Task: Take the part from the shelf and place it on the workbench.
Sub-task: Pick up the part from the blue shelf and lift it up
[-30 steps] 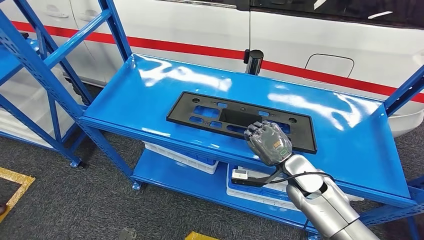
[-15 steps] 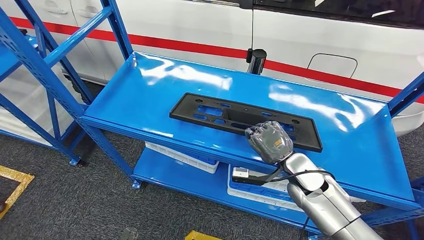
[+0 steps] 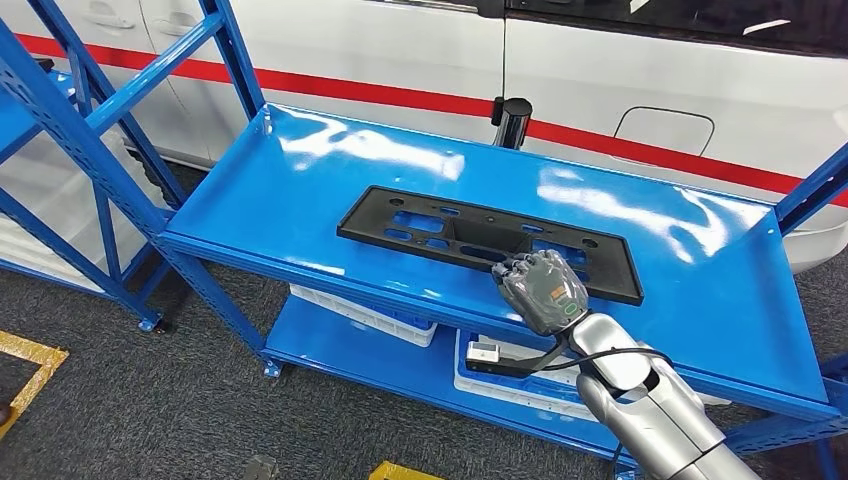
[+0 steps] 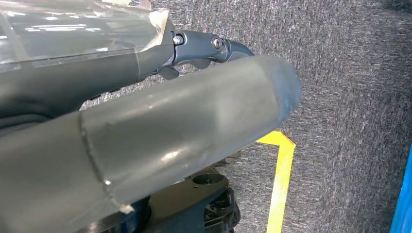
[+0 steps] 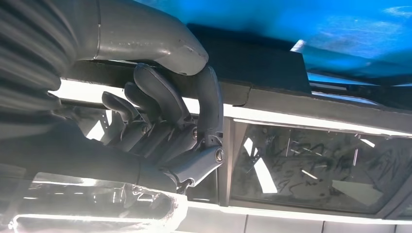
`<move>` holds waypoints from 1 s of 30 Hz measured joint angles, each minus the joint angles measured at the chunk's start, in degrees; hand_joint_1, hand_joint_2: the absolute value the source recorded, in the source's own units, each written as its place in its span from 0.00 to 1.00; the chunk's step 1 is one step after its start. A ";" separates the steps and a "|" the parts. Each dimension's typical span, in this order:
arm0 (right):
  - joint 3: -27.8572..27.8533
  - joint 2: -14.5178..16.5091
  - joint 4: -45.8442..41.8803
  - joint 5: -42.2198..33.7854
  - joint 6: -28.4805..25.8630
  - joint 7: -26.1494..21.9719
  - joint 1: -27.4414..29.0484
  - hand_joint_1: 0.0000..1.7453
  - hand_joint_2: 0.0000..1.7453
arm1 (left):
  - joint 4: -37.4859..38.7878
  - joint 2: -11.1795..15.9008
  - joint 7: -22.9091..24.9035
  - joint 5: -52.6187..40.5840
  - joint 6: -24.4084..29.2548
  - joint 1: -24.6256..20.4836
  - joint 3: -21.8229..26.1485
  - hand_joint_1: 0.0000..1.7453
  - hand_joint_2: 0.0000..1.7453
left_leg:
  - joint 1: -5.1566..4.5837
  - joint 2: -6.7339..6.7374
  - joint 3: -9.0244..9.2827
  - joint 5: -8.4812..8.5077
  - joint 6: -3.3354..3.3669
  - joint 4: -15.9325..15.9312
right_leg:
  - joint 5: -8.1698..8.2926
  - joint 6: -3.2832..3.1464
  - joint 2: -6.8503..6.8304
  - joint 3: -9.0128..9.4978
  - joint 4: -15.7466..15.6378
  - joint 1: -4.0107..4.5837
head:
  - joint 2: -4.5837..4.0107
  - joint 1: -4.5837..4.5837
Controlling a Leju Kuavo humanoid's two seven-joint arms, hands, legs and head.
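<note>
— Shelving first: what is the big blue unit made of?
— Glossy painted metal. The shelf (image 3: 300, 190) has a smooth, reflective blue top deck with a raised lip, and perforated blue uprights at the corners. Behind it stands a white vehicle (image 3: 640, 70) with a red stripe along its side; under it lies dark grey, coarse carpet (image 3: 150, 410) with yellow floor marking (image 3: 25, 365) at the near left.
— And on the lower level?
— White plastic crates (image 3: 365, 312), ribbed along their sides, sit on the lower blue deck.
— Where is the part?
— The part (image 3: 440, 230) is held with its near edge just above the top deck, a long, thin, matte black plastic panel with rectangular cut-outs and small holes, running from the middle toward the right.
— What is the right hand doing?
— The right hand (image 3: 541, 288), a grey translucent shell on a silver arm, is at the panel's near edge, right of its middle. The head view shows its back over that edge. The right wrist view shows what the head view hides: dark fingers (image 5: 165, 104) curled over the black edge and the thick grey thumb lying beneath it, so the hand pinches the panel.
— The left hand?
— The left hand (image 4: 145, 145) hangs above the carpet in its wrist view; a smooth grey thumb fills the front, and I cannot tell how the fingers lie.
— Anything smaller?
— A black cylindrical post (image 3: 511, 122) at the shelf's far edge.
</note>
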 joint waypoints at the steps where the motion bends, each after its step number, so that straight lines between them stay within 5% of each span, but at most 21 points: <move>1: -0.01 -0.02 -0.07 0.03 0.01 0.01 0.04 0.95 1.00 | 0.00 0.00 0.00 -0.03 0.00 0.00 0.00 0.00 0.00 | 0.00 0.00 0.00 0.00 0.00 0.00 | 0.00 0.00 0.00 0.00 0.00 0.00 | 0.00 0.00; 5: -0.15 -0.16 -0.45 0.57 0.03 0.14 0.35 0.06 1.00 | 0.00 0.00 0.00 -0.38 0.00 0.00 0.00 0.00 0.00 | -0.01 0.00 0.00 0.00 0.00 0.00 | 0.00 0.00 0.00 0.01 0.00 0.00 | -0.01 0.01; 6: -0.25 -0.21 -0.58 0.74 -0.04 0.18 0.50 0.00 1.00 | 0.00 0.00 0.00 -0.44 0.00 0.00 0.00 0.00 0.00 | -0.01 0.00 0.00 0.00 0.00 0.00 | 0.00 0.00 0.00 0.01 0.00 0.00 | -0.01 0.01; 30: -2.07 -0.37 -2.52 3.73 -0.83 1.08 2.00 0.00 1.00 | 0.00 -0.02 0.57 -1.15 -0.50 -0.01 0.00 0.00 0.00 | -0.02 0.00 0.01 0.00 0.00 0.00 | 0.00 0.00 0.01 0.02 0.00 0.00 | -0.01 0.01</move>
